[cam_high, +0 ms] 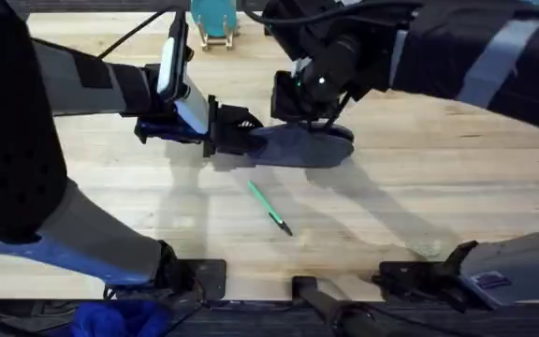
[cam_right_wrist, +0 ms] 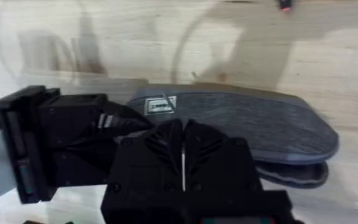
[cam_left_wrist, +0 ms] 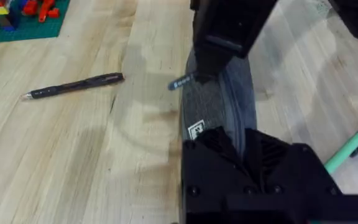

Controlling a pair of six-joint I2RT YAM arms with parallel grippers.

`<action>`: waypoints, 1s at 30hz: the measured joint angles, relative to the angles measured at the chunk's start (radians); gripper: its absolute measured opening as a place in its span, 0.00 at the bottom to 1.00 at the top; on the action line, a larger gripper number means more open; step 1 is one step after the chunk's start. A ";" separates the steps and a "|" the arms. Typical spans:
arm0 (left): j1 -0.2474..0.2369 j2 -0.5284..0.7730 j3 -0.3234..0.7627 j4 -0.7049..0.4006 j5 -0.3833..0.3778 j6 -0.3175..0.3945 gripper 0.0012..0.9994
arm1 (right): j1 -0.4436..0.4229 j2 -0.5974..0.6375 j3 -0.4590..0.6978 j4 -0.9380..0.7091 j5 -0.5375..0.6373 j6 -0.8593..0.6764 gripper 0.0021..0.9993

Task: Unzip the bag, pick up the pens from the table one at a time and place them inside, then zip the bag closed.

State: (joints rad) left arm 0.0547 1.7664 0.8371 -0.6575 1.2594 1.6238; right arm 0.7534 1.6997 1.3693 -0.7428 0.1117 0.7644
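The blue-grey bag (cam_high: 299, 147) is held up off the table (cam_high: 419, 197), partly unzipped, with its right end parted. My left gripper (cam_high: 228, 139) is shut on the bag's left end (cam_left_wrist: 219, 109). My right gripper (cam_high: 314, 114) hangs over the bag's top, its fingers (cam_right_wrist: 160, 155) pressed together. In the left wrist view the small zipper pull (cam_left_wrist: 181, 83) sticks out from the right gripper's tips. A light green pen (cam_high: 269, 208) lies just in front of the bag. The black pen (cam_left_wrist: 73, 86) lies on bare wood beyond the bag.
A teal stand (cam_high: 213, 23) sits at the table's far edge. Coloured bricks on a green mat (cam_left_wrist: 17, 15) lie past the black pen. Both arm bases stand along the near edge. Open wood stretches to the right of the green pen.
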 joint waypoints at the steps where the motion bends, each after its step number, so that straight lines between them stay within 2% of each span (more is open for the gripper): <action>1: 0.000 0.000 0.000 0.000 0.000 0.000 0.04 | 0.005 0.000 -0.001 0.008 -0.002 -0.002 0.03; 15: 0.000 0.000 0.000 0.000 0.001 0.000 0.04 | 0.046 0.000 -0.005 0.103 -0.118 -0.002 0.03; 30: 0.000 0.000 0.000 0.000 0.001 0.000 0.04 | 0.078 0.000 -0.007 0.143 -0.133 -0.008 0.03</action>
State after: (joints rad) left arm 0.0547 1.7664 0.8371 -0.6579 1.2606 1.6238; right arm 0.8310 1.6997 1.3624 -0.5995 -0.0217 0.7567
